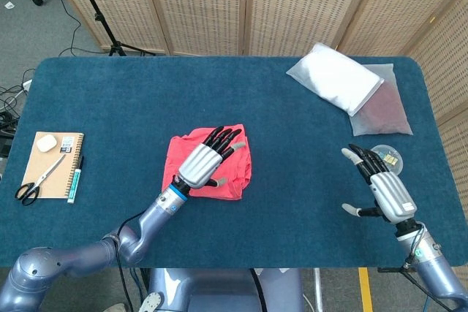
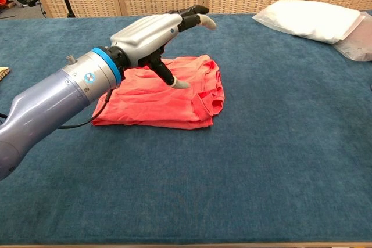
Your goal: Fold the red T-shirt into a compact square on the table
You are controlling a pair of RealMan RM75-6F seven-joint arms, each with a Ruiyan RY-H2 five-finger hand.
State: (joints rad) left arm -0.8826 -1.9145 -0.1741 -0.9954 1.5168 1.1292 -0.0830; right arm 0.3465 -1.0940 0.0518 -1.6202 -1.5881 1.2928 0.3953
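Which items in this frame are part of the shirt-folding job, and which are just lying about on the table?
Part of the job:
- folded red cotton T-shirt
- left robot hand, fingers spread above the shirt
- right robot hand, open, holding nothing

Lying about:
- white pillow-like plastic bag
- translucent pouch with dark red contents
- brown spiral notebook
- black-handled scissors
- white eraser
- green-capped pen
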